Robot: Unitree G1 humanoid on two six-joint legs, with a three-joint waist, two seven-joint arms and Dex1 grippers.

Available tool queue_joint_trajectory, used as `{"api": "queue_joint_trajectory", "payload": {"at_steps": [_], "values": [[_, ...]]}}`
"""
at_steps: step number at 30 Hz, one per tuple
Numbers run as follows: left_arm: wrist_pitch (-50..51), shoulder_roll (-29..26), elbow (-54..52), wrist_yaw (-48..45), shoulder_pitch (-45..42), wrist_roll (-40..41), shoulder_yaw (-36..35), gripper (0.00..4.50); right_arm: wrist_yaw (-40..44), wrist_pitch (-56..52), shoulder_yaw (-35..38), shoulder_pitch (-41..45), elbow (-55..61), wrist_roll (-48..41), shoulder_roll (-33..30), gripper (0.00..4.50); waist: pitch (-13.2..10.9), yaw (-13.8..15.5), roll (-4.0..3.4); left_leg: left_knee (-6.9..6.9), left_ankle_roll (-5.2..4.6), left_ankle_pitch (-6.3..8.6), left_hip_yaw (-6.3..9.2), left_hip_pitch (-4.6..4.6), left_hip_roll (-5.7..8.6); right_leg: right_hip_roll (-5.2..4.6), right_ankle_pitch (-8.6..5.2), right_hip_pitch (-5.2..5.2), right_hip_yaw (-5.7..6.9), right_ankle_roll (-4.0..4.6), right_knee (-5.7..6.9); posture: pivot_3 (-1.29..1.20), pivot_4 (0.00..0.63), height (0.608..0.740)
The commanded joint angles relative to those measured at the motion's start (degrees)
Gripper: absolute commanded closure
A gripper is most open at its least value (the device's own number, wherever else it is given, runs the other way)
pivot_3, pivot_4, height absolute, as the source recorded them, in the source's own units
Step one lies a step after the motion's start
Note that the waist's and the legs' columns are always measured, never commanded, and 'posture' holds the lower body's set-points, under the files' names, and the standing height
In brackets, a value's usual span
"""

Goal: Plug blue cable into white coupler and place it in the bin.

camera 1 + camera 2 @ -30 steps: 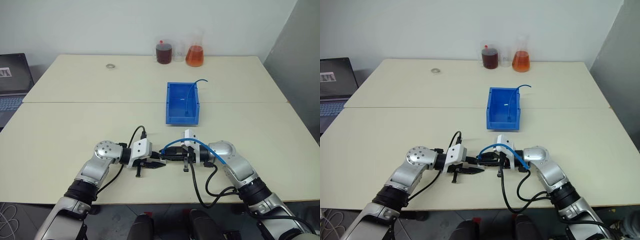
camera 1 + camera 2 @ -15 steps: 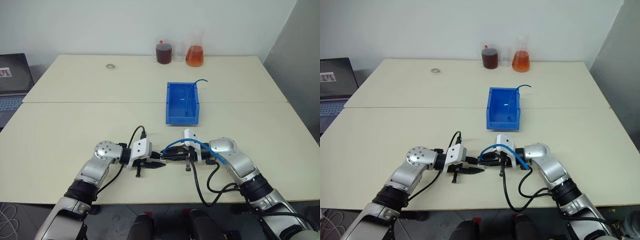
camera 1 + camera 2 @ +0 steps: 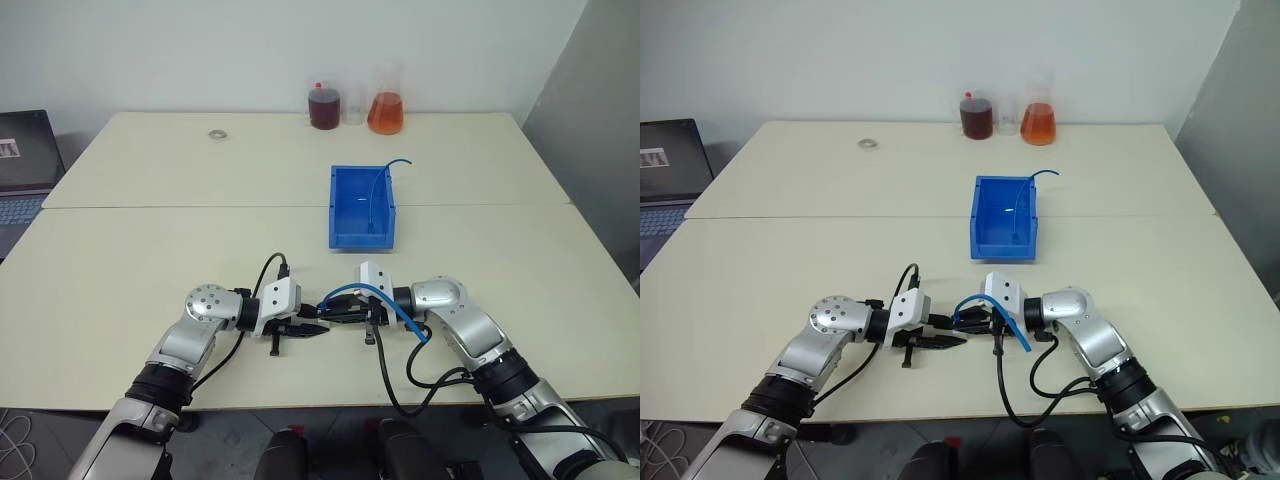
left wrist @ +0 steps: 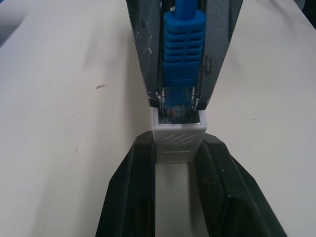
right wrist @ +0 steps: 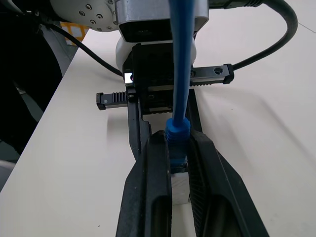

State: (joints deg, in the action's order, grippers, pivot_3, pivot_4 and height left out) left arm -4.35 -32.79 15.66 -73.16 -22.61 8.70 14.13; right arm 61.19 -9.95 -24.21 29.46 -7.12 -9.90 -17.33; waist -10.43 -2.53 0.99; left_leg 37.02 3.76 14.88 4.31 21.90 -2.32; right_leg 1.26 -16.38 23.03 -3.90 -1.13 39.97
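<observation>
**Plug and coupler meet at the near edge of the desk**

Both arms are drawn in over the near part of the cream desk [image 3: 150, 250], their tools pointing at each other tip to tip. The left tool [image 4: 178, 148] has its two black fingers [image 4: 140, 163] clamped on the sides of the white coupler [image 4: 177, 140], a small ribbed block with its open end facing the other arm. The right tool [image 5: 177, 148] is closed on the ribbed blue boot of the blue cable [image 4: 182, 49], just behind the clear plug. In the left wrist view the plug's tip sits inside the mouth of the coupler; how deep it goes I cannot tell. From the right tool the cable arches up and back over the right wrist [image 3: 385, 295], then drops toward the near edge of the desk.

The bin [image 3: 337, 225] stands farther out on the desk, just beyond the two tools and a little to the right, well apart from them. A shorter blue cable [image 3: 380, 180] lies in it, one end curling over the far right corner of the rim.

At the far edge of the desk stand a jar of dark liquid [image 3: 324, 106] and a flask of orange liquid [image 3: 384, 108], with a clear beaker between them. A small ring [image 3: 215, 133] lies far left, and a laptop [image 3: 25, 160] sits off the left side.
</observation>
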Motion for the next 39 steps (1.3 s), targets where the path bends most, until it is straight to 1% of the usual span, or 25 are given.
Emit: {"api": "queue_joint_trajectory", "payload": {"at_steps": [1, 15, 17, 21, 29, 31, 33, 36, 39], "values": [[0.5, -0.6, -2.0, -0.2, 1.8, -0.6, 0.8, 3.7, 0.1, 0.0, -2.6, -2.0, -3.8, 2.7, 0.4, 4.34, 0.1, -0.3, -0.01, -0.01, 0.0, 0.0, 0.0, -0.02, 0.0, 0.0, -0.01, -0.01, 0.0, 0.0, 0.0, 0.0, 0.15, 0.74], [1.7, -0.3, -2.8, -0.2, 2.1, -0.5, 0.6, 3.7, 2.3, 3.4, -5.1, -2.1, -8.6, 6.1, -0.3, 4.34, 0.3, -0.8, -0.03, -0.03, -0.01, 0.01, -0.01, -0.21, -0.03, 0.03, -0.1, -0.21, -0.02, -0.09, -0.02, 0.0, 0.15, 0.74], [1.6, -0.2, -2.6, -0.3, 2.0, -0.6, 0.6, 3.7, 2.6, 3.0, -5.6, -2.1, -9.2, 6.5, -0.2, 4.34, 0.3, -0.8, -0.03, -0.06, -0.01, 0.01, -0.01, -0.35, -0.03, 0.03, -0.14, -0.37, -0.02, -0.1, -0.05, 0.0, 0.15, 0.74], [1.6, -0.1, -2.6, -0.4, 2.0, -0.7, 0.6, 3.7, 2.8, 1.5, -5.4, -1.6, -9.7, 6.2, 0.1, 4.34, 0.3, -0.8, -0.02, -0.2, -0.03, 0.05, -0.05, -0.9, -0.04, 0.03, -0.3, -0.9, -0.04, -0.06, -0.15, 0.0, 0.15, 0.74], [1.1, -0.1, -2.9, 0.4, 2.4, -0.9, 0.0, 3.7, 2.5, -0.2, -3.4, -1.0, -9.3, 4.8, 0.1, 4.34, 0.3, -0.9, -0.03, -0.22, -0.03, 0.06, -0.08, -0.97, -0.05, 0.04, -0.32, -0.92, -0.08, -0.08, -0.14, 0.0, 0.15, 0.74], [1.8, -0.1, -3.2, -0.2, 2.4, 0.3, -0.5, 3.0, 2.5, -0.3, -3.1, -1.0, -8.7, 4.7, -0.2, 4.34, 0.3, -0.9, -0.03, -0.23, -0.03, 0.06, -0.08, -0.97, -0.05, 0.04, -0.33, -0.93, -0.08, -0.09, -0.14, 0.0, 0.15, 0.74], [2.8, -0.1, -3.9, -0.5, 2.2, 1.0, -0.9, 2.66, 2.5, -0.6, -2.8, -1.1, -8.1, 4.6, -0.4, 4.34, 0.3, -0.8, -0.03, -0.22, -0.03, 0.06, -0.08, -0.96, -0.05, 0.04, -0.33, -0.93, -0.08, -0.09, -0.15, 0.0, 0.15, 0.74], [4.1, -0.3, -5.0, 0.1, 2.0, 1.6, -1.6, 2.01, 2.4, -1.1, -2.4, -1.4, -6.8, 4.3, -0.6, 4.34, 0.3, -0.8, -0.03, -0.22, -0.03, 0.06, -0.07, -0.95, -0.05, 0.04, -0.33, -0.93, -0.07, -0.09, -0.14, 0.0, 0.15, 0.74], [11.2, -1.9, -11.3, 2.6, 4.3, 5.2, -5.6, 1.33, 2.5, -3.9, -1.2, -2.8, -1.8, 3.0, -1.9, 4.34, 0.3, -0.8, -0.02, -0.22, -0.03, 0.06, -0.06, -0.91, -0.06, 0.04, -0.33, -0.91, -0.07, -0.1, -0.16, 0.0, 0.15, 0.74]]}}
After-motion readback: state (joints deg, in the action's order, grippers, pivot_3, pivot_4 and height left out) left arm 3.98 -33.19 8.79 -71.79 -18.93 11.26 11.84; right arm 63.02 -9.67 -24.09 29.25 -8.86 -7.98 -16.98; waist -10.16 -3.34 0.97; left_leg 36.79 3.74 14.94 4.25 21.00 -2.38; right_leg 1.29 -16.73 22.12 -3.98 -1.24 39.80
